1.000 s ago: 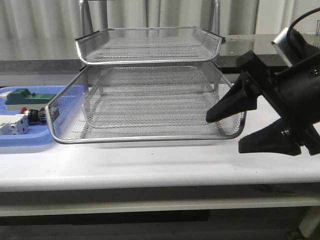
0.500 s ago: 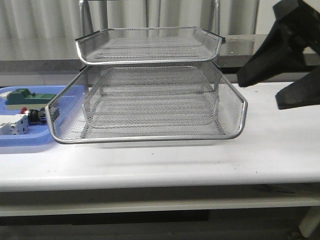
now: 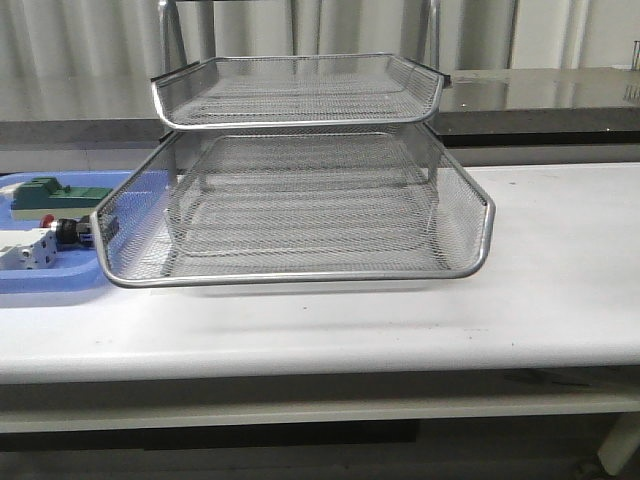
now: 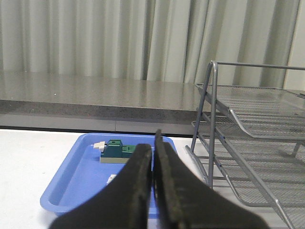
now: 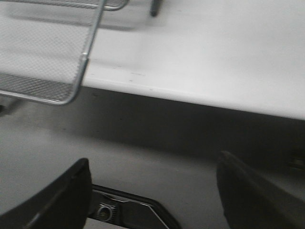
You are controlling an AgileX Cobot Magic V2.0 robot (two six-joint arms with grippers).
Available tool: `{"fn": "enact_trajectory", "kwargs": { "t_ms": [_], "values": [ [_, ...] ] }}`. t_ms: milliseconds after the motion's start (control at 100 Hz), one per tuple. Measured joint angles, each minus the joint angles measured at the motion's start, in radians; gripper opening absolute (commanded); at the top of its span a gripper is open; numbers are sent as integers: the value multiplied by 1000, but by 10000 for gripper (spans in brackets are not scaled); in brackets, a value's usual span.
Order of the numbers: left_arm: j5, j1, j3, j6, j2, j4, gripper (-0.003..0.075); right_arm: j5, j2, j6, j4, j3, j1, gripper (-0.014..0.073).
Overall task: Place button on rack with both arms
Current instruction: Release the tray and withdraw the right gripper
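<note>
1. So, front view first: the rack (image 3: pixel 300 180) sits in the middle of the white table (image 3: pixel 540 290), its lower tray pulled forward and the upper tray set further back above it. Both trays look bare. Off to the left, partly behind the rack's mesh, there's a blue tray (image 3: pixel 40 275) holding a green block (image 3: pixel 45 193), a white-grey block (image 3: pixel 25 252) and the button (image 3: pixel 68 232), which lies on its side between the two blocks, red cap pointing left. Neither arm shows up in this view.

2. Left wrist view: the left gripper (image 4: pixel 153 181) is clenched, its two black fingers pressed together with nothing between them. It hangs above the near end of the blue tray (image 4: pixel 71 191), with the green block (image 4: pixel 116 150) visible past the fingertips. The fingers cover the spot where the button would be, so I can't pick it out here. The rack (image 4: pixel 252 143) stands just beside the tray.

3. Right wrist view: blurry, but the right gripper (image 5: pixel 152 191) is spread wide, fingers well apart, holding nothing. It's out past the table's front edge (image 5: pixel 200 95), with a corner of the rack (image 5: pixel 71 81) showing.
</note>
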Motion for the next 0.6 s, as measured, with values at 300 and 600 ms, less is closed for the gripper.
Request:
{"fn": "enact_trajectory", "kwargs": {
  "t_ms": [300, 600],
  "values": [
    [0, 0, 0, 0, 0, 0, 4, 111, -161, 173, -201, -8, 0, 509],
    [0, 0, 0, 0, 0, 0, 4, 156, -249, 210, -236, -8, 0, 120]
  ]
}}
